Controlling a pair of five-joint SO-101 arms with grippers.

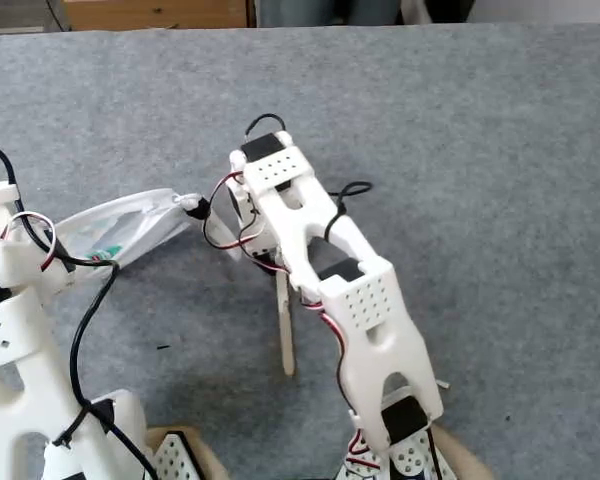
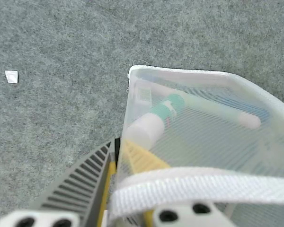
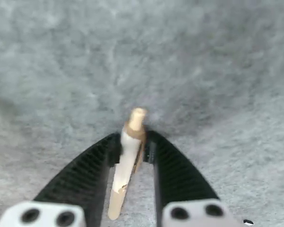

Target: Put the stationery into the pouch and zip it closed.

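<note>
Currently we are loading — right gripper clamping wooden stick, left gripper pinching pouch; next, likely aiming stick inside.

We find no words, numbers or signs that we can read. What looks like a small label, seen through the mesh of the pouch, carries some dark print, but it is too blurred for us to make out.
</note>
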